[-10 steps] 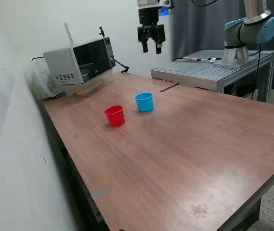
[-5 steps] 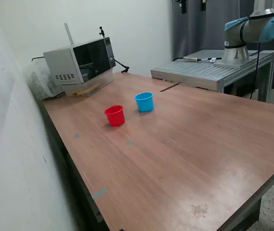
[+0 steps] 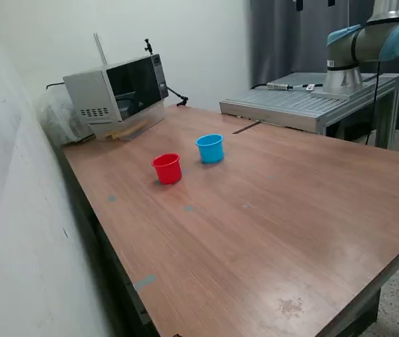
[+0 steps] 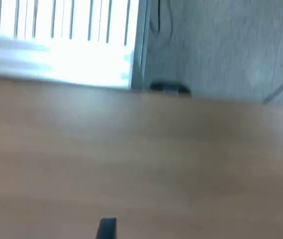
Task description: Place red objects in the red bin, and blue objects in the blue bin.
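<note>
- Red and blue cubes, the small objects the task is about, appear in neither view; whether they lie inside the cups cannot be told, since the cup interiors are hidden.
- The small round red plastic cup (image 3: 167, 168) stands on the brown wooden table (image 3: 269, 232), just beside the small round light-blue plastic cup (image 3: 210, 148), which sits toward the exterior view's right.
- A grey microwave oven (image 3: 115, 91) occupies the far corner of the table.
- The gripper (image 4: 201, 230) shows only as two dark fingertips at the edge of the blurred wrist view, set wide apart with nothing between them; in the exterior view only dark tips at the very top edge can be made out.
- Risk, as a judgement: the wrist view takes in only bare wood and a metal bench beyond, so a descent from here could close on nothing or miss a cup entirely.
</note>
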Motion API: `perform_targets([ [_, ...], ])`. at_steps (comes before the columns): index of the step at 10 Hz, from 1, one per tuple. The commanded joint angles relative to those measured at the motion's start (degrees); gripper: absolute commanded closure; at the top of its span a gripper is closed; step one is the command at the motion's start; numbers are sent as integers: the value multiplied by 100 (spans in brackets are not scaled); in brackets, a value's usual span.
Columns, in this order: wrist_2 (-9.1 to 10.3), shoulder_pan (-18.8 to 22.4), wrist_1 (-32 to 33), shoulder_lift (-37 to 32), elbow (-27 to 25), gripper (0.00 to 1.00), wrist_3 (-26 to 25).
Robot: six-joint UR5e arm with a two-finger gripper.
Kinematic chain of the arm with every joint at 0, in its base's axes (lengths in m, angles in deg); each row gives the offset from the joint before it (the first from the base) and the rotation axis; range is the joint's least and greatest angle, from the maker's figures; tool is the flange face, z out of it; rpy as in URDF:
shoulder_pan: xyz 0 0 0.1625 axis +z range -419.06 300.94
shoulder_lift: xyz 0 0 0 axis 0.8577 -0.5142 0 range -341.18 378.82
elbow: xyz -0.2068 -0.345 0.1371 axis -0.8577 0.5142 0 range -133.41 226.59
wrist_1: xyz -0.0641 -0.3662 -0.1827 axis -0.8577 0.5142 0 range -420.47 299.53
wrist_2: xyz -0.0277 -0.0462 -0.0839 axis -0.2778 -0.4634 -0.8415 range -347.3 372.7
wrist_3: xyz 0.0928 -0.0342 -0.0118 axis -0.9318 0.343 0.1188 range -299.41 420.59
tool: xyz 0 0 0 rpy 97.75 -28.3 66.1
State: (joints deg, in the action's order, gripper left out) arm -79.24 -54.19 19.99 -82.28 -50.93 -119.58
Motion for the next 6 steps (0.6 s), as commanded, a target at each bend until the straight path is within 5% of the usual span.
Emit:
perform_targets([
  [1,18,14,-958,-67,-74,0,-150],
  [6,-17,374,-1313,-67,-100,0,-115],
])
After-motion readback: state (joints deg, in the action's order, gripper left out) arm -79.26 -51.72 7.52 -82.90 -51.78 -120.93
